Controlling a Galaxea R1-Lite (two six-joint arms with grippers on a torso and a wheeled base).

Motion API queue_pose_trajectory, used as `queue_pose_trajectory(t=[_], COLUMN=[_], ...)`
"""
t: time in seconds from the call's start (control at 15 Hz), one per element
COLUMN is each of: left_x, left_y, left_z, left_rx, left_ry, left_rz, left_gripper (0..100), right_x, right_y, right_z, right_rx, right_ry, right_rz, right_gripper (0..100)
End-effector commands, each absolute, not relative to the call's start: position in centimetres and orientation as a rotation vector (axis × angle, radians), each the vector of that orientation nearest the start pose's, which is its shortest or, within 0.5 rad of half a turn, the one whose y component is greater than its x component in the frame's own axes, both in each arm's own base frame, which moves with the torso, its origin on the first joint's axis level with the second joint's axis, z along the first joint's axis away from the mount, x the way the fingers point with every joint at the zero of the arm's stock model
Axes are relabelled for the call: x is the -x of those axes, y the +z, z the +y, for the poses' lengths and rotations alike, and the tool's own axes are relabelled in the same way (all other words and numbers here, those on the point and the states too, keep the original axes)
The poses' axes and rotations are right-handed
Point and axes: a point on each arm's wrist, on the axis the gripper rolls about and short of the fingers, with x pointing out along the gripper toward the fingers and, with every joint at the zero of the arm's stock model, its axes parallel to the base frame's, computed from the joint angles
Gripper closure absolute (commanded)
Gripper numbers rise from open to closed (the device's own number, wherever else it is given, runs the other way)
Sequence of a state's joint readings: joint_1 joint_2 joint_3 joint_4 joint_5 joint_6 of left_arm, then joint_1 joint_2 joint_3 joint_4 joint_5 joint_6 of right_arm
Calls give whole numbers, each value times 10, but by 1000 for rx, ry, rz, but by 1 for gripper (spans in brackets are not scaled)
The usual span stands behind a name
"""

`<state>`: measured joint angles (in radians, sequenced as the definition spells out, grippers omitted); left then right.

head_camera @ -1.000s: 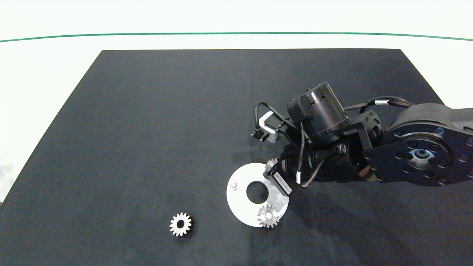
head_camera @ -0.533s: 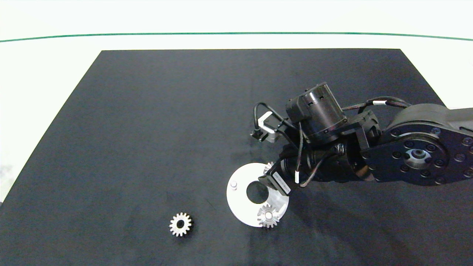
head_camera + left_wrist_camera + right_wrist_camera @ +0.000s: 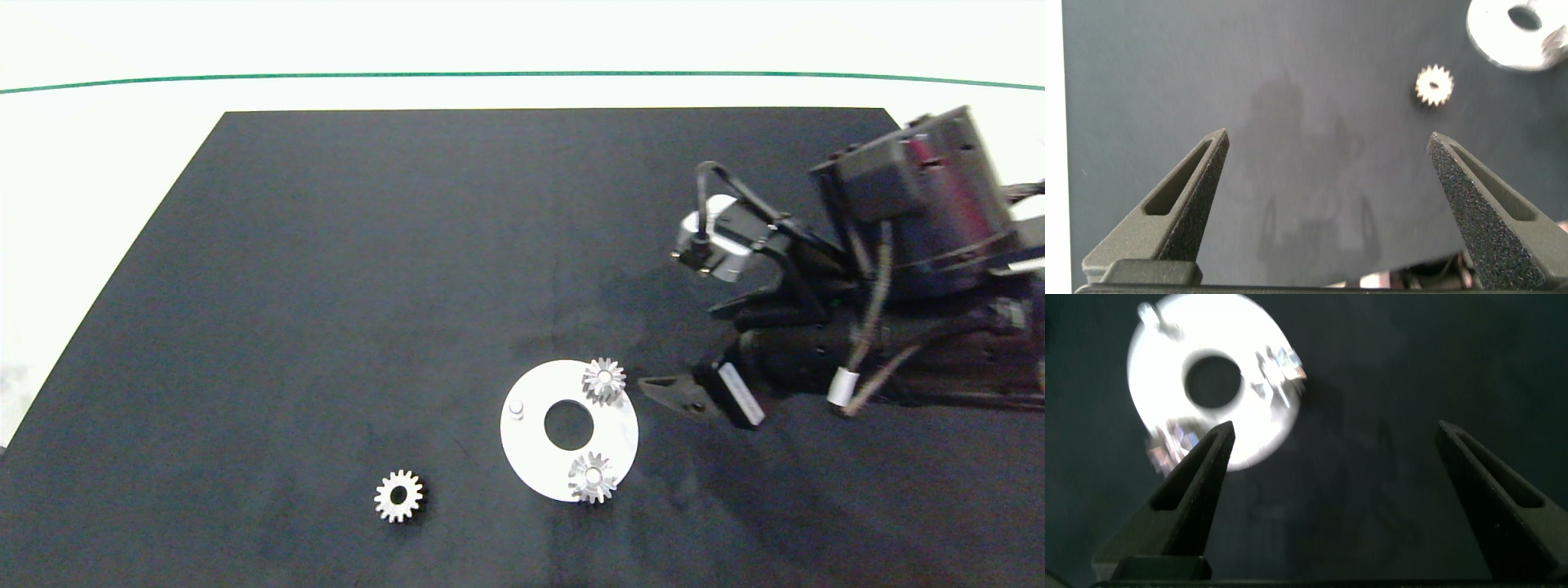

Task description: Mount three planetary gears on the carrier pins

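From above, you have two planetary gears (image 3: pixel 603 380) seated on the white disc (image 3: pixel 531 457), at 1 and 5 o'clock; the pin at 9 o'clock (image 3: pixel 516 409) is bare. The loose gear (image 3: pixel 399 496) lies at the disc's 8 o'clock; tilting it could jam it on that pin. Your right gripper (image 3: pixel 665 390) hangs at 3 o'clock. Both wrist views show fingers spread wide and empty: left gripper (image 3: pixel 1327 147), right gripper (image 3: pixel 1333 433).

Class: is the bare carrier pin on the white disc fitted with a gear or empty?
Empty: the pin stands bare.
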<state>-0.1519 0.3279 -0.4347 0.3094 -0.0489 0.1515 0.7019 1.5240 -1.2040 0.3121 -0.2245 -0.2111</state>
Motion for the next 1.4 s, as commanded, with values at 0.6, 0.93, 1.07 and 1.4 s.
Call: queue_pose_trajectory(t=[0.6,0.93,1.07,1.4], left_x=[-82,-87,-90,-99], left_y=[152,146,147,145], left_z=[-30,-38,-43,-61], left_rx=[-381,-405,-413,-463], left_ry=[-451,-503,-533,-581], left_rz=[349,393,395,403], left_gripper=[0,0,0,0], right_x=[-63,-65,-66,-66], right_y=[254,251,250,250], right_z=[34,36,37,37], right_rx=[421,428,431,433], right_ry=[370,375,374,374], right_rz=[354,371,378,379], right_gripper=[0,0,0,0])
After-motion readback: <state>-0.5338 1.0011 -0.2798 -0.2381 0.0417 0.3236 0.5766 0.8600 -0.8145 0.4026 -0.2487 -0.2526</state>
